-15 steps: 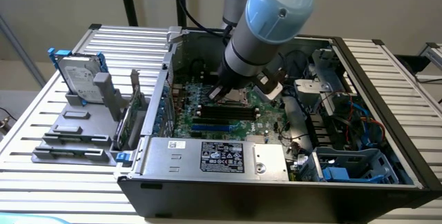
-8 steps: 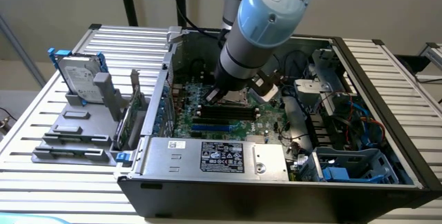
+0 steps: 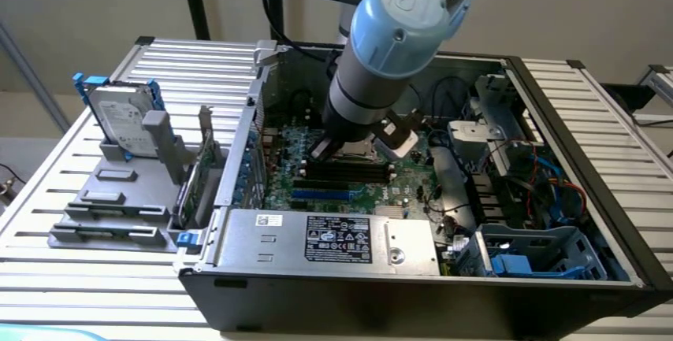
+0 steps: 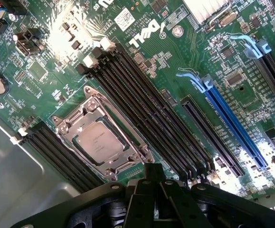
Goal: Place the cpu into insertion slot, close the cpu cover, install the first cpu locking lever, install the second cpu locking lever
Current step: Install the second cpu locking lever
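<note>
In the wrist view the cpu (image 4: 99, 140), a small square chip with a silver-grey top, lies flat in the insertion slot (image 4: 61, 122) on the green motherboard (image 4: 175, 61). The cpu cover (image 4: 130, 151), a thin silvery frame, lies down around the chip, which shows through its window. My gripper (image 4: 152, 175) is shut and holds nothing; its black fingertips hover just off the socket's corner, beside the long black memory slots (image 4: 142, 95). In the exterior view the gripper (image 3: 355, 150) hangs low inside the open computer case, over the middle of the board.
The black case walls (image 3: 589, 144) box in the board. A power supply (image 3: 326, 235) sits at the front, cables and a blue drive cage (image 3: 526, 258) at the exterior view's right. A hard drive (image 3: 121, 116) stands on a grey fixture at the left. A long blue card slot (image 4: 232, 123) crosses the board.
</note>
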